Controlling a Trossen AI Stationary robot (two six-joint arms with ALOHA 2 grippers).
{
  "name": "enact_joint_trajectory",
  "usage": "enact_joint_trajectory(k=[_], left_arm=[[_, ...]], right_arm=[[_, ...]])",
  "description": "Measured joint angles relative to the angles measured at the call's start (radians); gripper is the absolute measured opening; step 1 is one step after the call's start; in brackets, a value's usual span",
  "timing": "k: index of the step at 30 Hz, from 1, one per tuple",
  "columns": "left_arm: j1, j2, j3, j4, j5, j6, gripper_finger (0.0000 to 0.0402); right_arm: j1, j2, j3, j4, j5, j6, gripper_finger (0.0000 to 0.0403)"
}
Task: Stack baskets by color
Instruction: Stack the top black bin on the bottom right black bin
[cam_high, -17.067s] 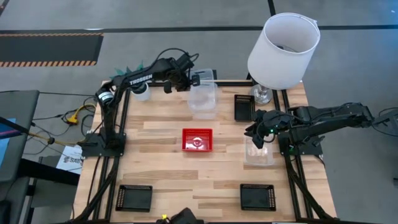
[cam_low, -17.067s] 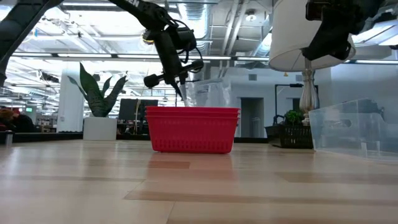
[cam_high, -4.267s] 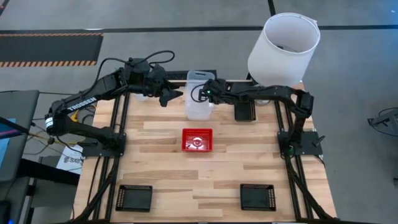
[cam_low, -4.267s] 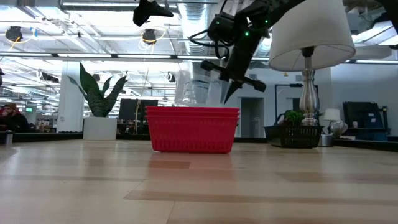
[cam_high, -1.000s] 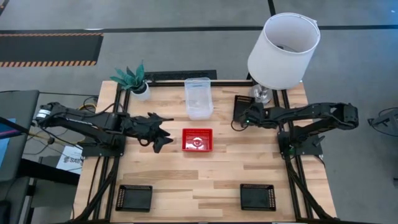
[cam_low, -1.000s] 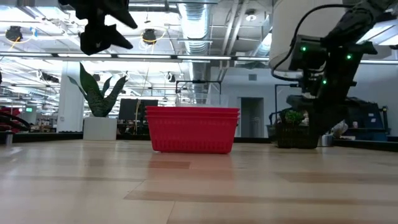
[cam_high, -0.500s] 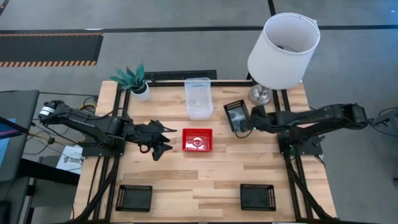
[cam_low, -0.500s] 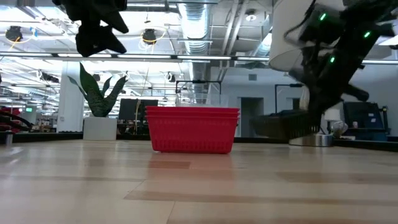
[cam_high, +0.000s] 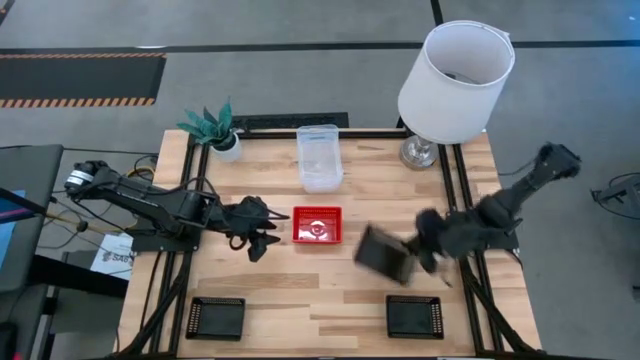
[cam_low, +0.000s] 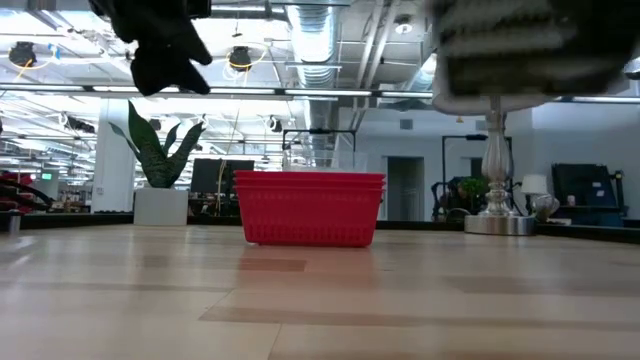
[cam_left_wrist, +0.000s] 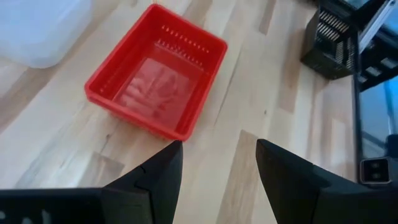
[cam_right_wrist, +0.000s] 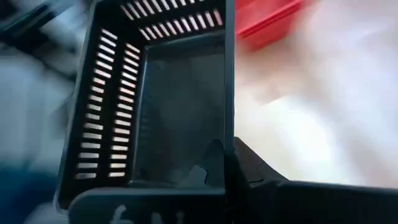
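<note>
A stack of red baskets (cam_high: 317, 225) stands on the table's middle, also seen in the left wrist view (cam_left_wrist: 155, 81). Clear baskets (cam_high: 320, 157) sit nested at the far middle. Two black baskets (cam_high: 216, 317) (cam_high: 415, 316) rest on the near left and near right. A third black basket (cam_high: 383, 252) hangs tilted in the air right of the red stack, with my right gripper (cam_high: 418, 250) shut on it. My left gripper (cam_high: 268, 228) hovers open just left of the red stack, its fingers (cam_left_wrist: 155, 171) empty. My right gripper holds the black basket by one upright wall, at its rim (cam_right_wrist: 229, 124). One finger (cam_right_wrist: 205, 168) is inside the basket and the other (cam_right_wrist: 255, 171) outside. The basket is lifted clear of the table and tilted, blurred high in the low view (cam_low: 520, 45).
A white lampshade (cam_high: 455, 80) on its lamp foot (cam_high: 420, 152) stands at the far right corner. A small potted plant (cam_high: 212, 128) stands at the far left corner. Bare wood lies between the two near black baskets.
My right gripper has taken hold of the black basket beside the lamp foot, lifted it off the table and swung it quickly toward the near edge, turning as it went. The basket now hangs tilted, clear of the table. My left gripper has moved far toward the near edge, to just left of the red stack.
</note>
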Motion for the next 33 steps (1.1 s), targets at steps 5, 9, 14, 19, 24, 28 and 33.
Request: enact_joint_trajectory(k=[5,9,14,19,24,28,33], left_arm=[[0.006,0.001,-0.001,0.019,-0.047,0.044,0.019],[0.026,0.0,-0.001,0.055,-0.058,0.082,0.019],[0.061,0.0,-0.001,0.053,-0.036,0.09,0.019],[0.093,0.0,-0.001,0.077,-0.005,0.089,0.019],[0.114,0.0,-0.001,0.113,0.018,0.088,0.019],[0.121,0.0,-0.001,0.115,0.038,0.076,0.019],[0.121,0.0,-0.001,0.114,0.039,0.061,0.019]], right_arm=[[0.287,0.049,0.001,0.029,-0.087,0.161,0.0006],[0.464,0.145,0.001,0.057,-0.087,0.275,0.0006],[0.539,0.264,0.0,0.059,-0.087,0.382,0.0006],[0.539,0.337,0.0,0.076,-0.059,0.402,0.0005],[0.538,0.379,0.0,0.077,-0.05,0.331,0.0005],[0.539,0.408,0.0,0.08,-0.048,0.282,0.0005],[0.538,0.422,0.0,0.077,-0.047,0.27,0.0017]])
